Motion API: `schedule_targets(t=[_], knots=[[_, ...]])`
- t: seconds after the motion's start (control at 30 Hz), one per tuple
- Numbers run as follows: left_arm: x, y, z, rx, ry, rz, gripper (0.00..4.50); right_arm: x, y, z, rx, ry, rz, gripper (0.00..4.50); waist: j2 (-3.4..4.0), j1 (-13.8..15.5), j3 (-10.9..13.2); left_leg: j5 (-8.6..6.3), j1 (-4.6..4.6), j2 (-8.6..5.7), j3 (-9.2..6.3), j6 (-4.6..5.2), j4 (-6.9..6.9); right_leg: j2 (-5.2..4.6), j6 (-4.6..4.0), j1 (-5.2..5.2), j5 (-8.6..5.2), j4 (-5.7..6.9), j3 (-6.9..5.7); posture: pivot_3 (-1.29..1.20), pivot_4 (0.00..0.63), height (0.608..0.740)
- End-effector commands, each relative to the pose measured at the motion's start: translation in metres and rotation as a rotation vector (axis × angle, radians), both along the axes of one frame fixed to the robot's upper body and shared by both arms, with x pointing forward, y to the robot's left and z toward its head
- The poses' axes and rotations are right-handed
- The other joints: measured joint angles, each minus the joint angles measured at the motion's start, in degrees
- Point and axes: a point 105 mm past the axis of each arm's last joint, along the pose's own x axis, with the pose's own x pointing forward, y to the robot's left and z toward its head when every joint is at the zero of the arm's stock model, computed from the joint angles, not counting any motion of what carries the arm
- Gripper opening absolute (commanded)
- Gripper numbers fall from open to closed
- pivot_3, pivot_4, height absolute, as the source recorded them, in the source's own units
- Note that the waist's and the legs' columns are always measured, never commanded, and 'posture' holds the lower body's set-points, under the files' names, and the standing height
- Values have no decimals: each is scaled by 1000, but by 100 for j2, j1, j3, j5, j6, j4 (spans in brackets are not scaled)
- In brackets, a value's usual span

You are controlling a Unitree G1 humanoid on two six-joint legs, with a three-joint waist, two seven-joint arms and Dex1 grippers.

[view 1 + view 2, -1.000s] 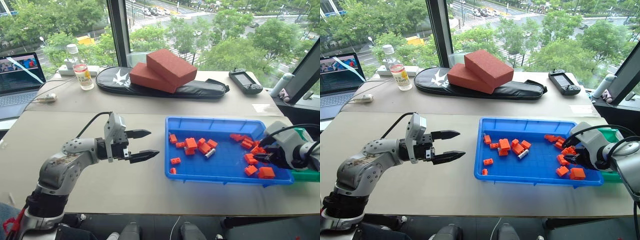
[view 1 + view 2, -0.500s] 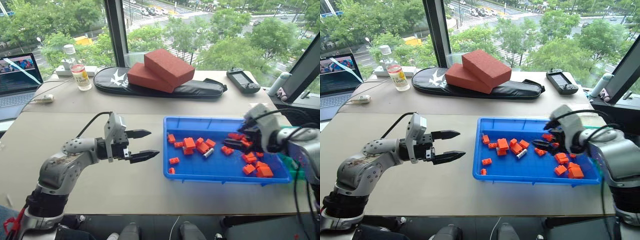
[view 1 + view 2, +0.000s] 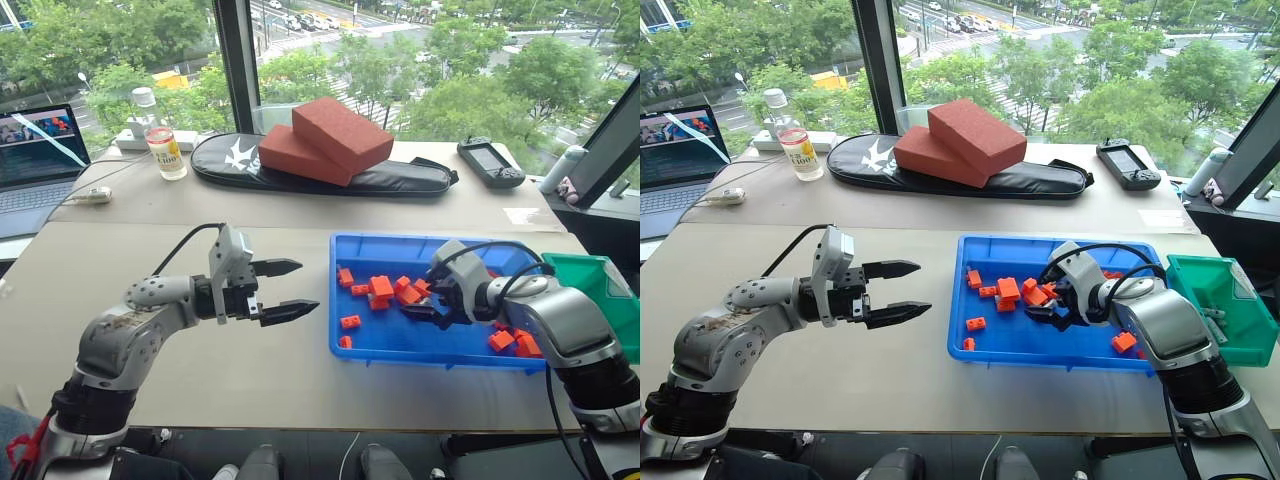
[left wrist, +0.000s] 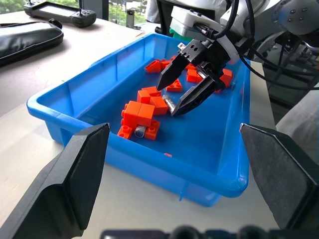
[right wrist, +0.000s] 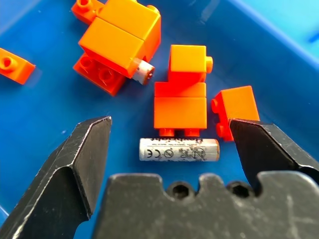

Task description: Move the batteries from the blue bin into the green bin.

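- While its two black fingers stand spread wide, the right tool (image 5: 178, 149) hangs low inside the wide, shallow bright blue plastic bin (image 3: 400, 345), straddling a slim silvery-grey battery (image 5: 179, 149) lying flat on the bin floor, untouched
- Orange-red studded toy bricks (image 5: 180, 104) lie just beside that battery
- A second battery's end (image 5: 144, 72) pokes from under a brick cluster
- Left tool (image 3: 287, 290) hovers spread and empty above the beige surface (image 3: 200, 380), left of the blue bin
- Deeper teal-green plastic bin (image 3: 1220, 305) sits right of the blue one

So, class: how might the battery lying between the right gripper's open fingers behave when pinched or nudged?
The battery is a smooth cylinder lying on its side, so it probably rolls if nudged. Its glossy skin may slip. It looks rigid, unlikely to bend.
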Motion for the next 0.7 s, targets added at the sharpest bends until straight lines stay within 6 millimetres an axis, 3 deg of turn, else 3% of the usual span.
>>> schedule_targets(t=[0.03, 0.43, 0.7], knots=[[-3, 0, 8, -1, -36, -4, 4500, 1, -5, 6, -12, -35, 1, 4409, 0, 8, 0, 0, 0, 0, 0, 0, 0, -1, 0, 0, 0, 0, 0, 0, 150, 740], [-3, 1, 8, 2, -38, 0, 4500, 0, -10, -11, -42, -8, -11, 4409, 0, 23, 0, 0, 2, -1, 0, 0, 0, -1, 0, 4, 0, -1, 0, 0, 150, 740], [-2, 2, 9, 3, -39, 3, 4500, -7, -13, -9, -45, -1, -6, 4409, 0, 26, 0, 0, 2, -1, 0, 0, 0, -1, 0, 5, 0, -1, 0, 0, 150, 740]])
